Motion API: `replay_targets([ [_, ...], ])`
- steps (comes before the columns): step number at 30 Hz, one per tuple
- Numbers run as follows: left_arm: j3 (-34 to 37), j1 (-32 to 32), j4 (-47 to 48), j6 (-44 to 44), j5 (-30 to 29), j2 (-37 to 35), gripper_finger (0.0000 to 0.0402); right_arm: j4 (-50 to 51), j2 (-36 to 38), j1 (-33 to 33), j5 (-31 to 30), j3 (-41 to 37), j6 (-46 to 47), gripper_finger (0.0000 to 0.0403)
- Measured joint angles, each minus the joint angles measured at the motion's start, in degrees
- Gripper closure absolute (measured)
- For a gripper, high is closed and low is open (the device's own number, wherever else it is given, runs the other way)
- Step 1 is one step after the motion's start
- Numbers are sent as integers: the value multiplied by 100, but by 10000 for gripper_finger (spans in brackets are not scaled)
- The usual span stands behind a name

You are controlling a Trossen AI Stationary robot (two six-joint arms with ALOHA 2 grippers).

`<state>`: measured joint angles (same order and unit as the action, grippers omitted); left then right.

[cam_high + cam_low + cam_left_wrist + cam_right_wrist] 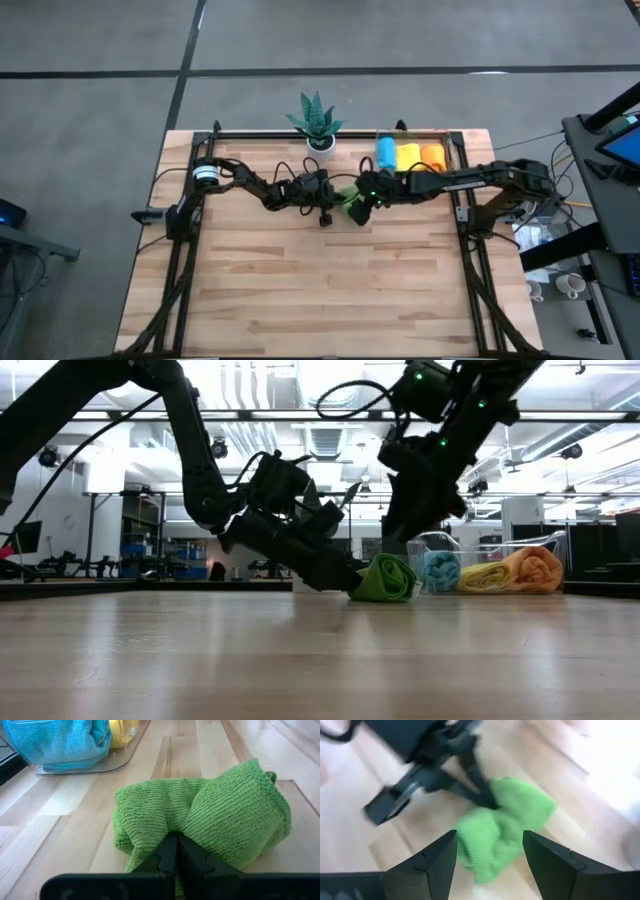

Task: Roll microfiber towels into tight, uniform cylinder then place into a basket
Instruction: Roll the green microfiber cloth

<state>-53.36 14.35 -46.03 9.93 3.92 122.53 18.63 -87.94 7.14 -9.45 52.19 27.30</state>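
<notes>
A green microfiber towel (200, 815), rolled into a short, bunched bundle, lies on the wooden table just left of the basket; it also shows in the low view (385, 578) and the high view (349, 194). My left gripper (177, 857) is shut on it. My right gripper (490, 855) is open and hovers just above the towel (500, 827) without touching it. The clear basket (440, 545) at the far right holds a light blue roll (386, 153), a yellow roll (409, 156) and an orange roll (431, 156). My left gripper pinches the green bundle at its waist (175, 827) between its two shut fingers, so the cloth bulges out on both sides. The fingers come slanting down from the table's left side (335, 572). The bundle rests on the table.
A green spiky potted plant (316, 120) in a white pot stands at the far edge, left of the basket. A dark frame (300, 134) runs along the table's far edge and sides. Bare wood lies toward the near edge (320, 290).
</notes>
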Motion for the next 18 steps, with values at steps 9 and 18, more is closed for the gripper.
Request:
replay_targets([
  [9, 4, -9, -41, 123, -15, 5, 401, -1340, -106, 304, -239, -1095, 1405, 181],
  [18, -2, -9, -45, 143, -14, 7, 401, -2774, -459, 509, 551, -1360, 1617, 181],
])
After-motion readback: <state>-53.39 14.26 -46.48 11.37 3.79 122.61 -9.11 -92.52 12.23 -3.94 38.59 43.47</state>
